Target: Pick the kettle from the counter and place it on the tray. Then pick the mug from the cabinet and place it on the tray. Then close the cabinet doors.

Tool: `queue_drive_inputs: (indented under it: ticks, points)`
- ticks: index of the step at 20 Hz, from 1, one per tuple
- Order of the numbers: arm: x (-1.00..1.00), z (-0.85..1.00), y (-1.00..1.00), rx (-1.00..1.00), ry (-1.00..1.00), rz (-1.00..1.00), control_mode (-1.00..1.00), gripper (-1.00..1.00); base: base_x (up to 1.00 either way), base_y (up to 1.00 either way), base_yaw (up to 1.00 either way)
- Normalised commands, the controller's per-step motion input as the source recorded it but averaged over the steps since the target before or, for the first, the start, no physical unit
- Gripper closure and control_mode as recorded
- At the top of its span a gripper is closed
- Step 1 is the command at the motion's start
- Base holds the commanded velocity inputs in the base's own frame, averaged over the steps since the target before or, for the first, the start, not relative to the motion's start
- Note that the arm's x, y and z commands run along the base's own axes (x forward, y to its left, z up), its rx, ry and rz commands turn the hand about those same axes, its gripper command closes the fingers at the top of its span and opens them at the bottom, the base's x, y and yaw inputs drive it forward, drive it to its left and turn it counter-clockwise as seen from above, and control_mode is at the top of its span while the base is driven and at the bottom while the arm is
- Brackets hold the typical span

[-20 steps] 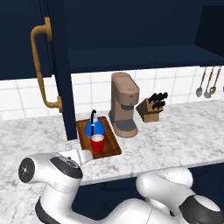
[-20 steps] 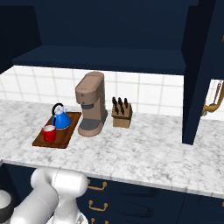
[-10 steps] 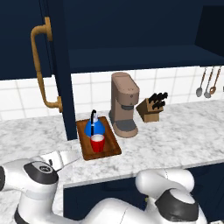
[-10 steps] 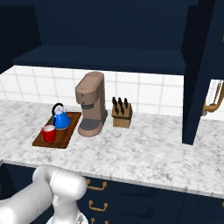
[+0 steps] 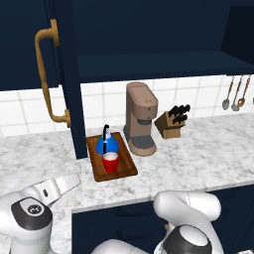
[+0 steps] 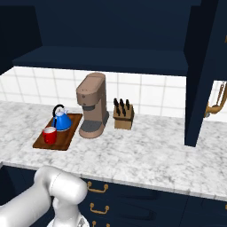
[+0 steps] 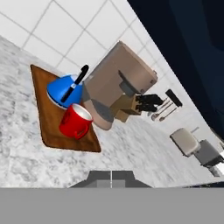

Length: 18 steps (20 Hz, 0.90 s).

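Facing toaster, beyond both base views.

Dark brown wooden tray, matt grain. White-grey veined marble worktop, smooth. Long curved brass door handle, dull metal sheen.

You have a tall tan-brown coffee machine standing upright; just beside it sits a light wooden knife block with black handles; utensils hang on the white tiled wall.
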Motion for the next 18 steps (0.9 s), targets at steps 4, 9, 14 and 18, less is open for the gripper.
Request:
queue_drive_inputs:
  ticks: [4,9,14,18]
  points:
    - [0.00,0.19,0.00,-0.21,-0.01,0.11,-1.00,1.00,0.00,0.00,0.00]
    - [0.00,0.05,0.00,-0.25,-0.03,0.14,-1.00,1.00,0.00,0.00,0.00]
    - [0.02,0.00,0.00,-0.13,-0.02,0.12,-1.00,1.00,0.00,0.00,0.00]
    - [0.17,0.06,0.05,0.00,0.00,0.07,-1.00,1.00,0.00,0.00,0.00]
